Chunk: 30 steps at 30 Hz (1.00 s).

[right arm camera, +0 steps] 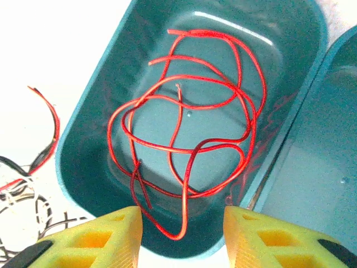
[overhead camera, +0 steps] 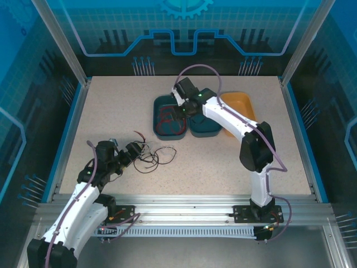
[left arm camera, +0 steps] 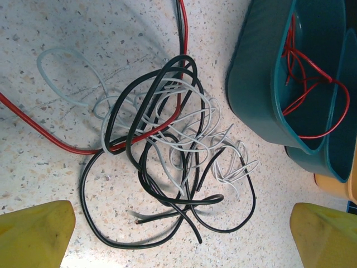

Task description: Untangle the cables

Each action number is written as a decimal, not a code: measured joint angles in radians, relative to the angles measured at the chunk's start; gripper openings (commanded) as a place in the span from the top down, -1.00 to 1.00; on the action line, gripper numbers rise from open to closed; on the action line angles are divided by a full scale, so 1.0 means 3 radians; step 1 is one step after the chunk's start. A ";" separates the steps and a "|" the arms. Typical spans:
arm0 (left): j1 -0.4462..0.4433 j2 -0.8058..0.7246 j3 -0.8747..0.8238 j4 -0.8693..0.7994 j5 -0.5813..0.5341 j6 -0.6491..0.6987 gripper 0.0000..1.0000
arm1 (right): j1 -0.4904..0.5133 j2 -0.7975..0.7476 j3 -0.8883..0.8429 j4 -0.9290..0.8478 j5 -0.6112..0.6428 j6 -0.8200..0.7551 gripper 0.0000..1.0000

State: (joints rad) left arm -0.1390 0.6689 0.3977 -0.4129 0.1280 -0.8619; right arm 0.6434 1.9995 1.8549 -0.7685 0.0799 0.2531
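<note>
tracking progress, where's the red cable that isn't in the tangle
The red cable lies coiled in the leftmost teal tray, mid-table in the top view, below the right gripper.

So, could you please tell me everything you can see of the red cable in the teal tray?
The red cable is a thin, glossy, flexible wire lying loose in several overlapping loops on the floor of the teal tray. One free end sits near the middle, another toward the upper left. Its nearest loop climbs the tray's near wall and passes between the spread fingers of the right tool, apparently unpinched.
</note>
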 measured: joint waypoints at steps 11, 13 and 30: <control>0.0001 0.0654 0.0426 -0.0003 -0.0116 0.0247 -0.91 | 0.0107 -0.0628 -0.0512 0.0276 0.0160 0.0102 -0.99; 0.0020 0.0888 0.0586 -0.0004 -0.0151 0.0346 -0.82 | 0.0107 -0.0787 -0.0679 0.0369 0.0188 0.0137 -0.99; 0.0234 0.3301 0.2351 -0.0179 -0.0384 0.0983 -0.03 | 0.0037 -0.1391 -0.1260 0.0674 0.0395 0.0257 -0.99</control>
State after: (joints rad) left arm -0.0689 1.6592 1.1030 -0.4667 0.0128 -0.5671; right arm 0.6544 1.5822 1.4769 -0.5663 0.1986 0.3302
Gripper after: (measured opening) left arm 0.539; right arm 0.996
